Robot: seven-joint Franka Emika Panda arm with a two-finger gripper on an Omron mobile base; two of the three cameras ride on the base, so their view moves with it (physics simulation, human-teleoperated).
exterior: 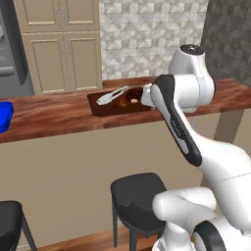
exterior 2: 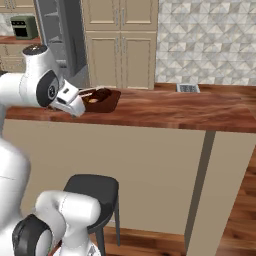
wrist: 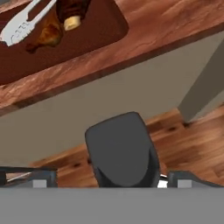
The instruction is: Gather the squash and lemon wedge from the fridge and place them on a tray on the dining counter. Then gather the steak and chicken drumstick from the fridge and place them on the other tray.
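the gripper [wrist: 109, 183] is spread wide and empty, beside the dark brown tray [exterior: 100, 109] holding the chicken drumstick [wrist: 46, 36]. it should be drawn off the dining counter [exterior 2: 170, 112] without the tray being nudged.

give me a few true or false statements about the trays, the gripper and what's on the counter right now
1. The dark brown tray lies on the dining counter. True.
2. The brown tray is bare. False: it holds a chicken drumstick, silvery tongs and other meat.
3. The gripper is shut on the drumstick. False: its fingers stand wide apart and hold nothing.
4. A blue tray sits at the left end of the counter in the left base view. True.
5. A black stool stands on the floor in front of the counter. True.
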